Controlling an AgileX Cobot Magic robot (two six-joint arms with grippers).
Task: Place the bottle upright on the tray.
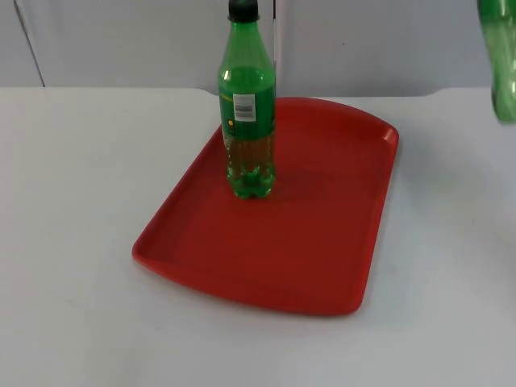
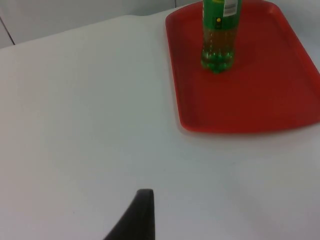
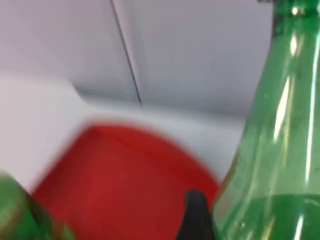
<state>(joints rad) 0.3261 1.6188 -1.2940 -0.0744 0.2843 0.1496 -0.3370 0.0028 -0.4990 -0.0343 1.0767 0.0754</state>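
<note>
Right gripper [image 3: 200,220]: 1 black fingertip lies against a second green bottle [image 3: 280,150], carried upright above the table at the tray's 2 o'clock; I judge the claw clamped on it, kept vertical for an upright set-down. Left gripper [image 2: 137,215]: waiting over bare white table [image 1: 64,242] at the tray's 9 o'clock; its claw is apart. The first green bottle [image 1: 247,105] stands upright on the red tray [image 1: 322,266], toward its 11 o'clock corner, leaving room.

Green bottle [image 1: 247,121] (black cap [image 1: 243,10]), red tray [image 1: 322,242].
</note>
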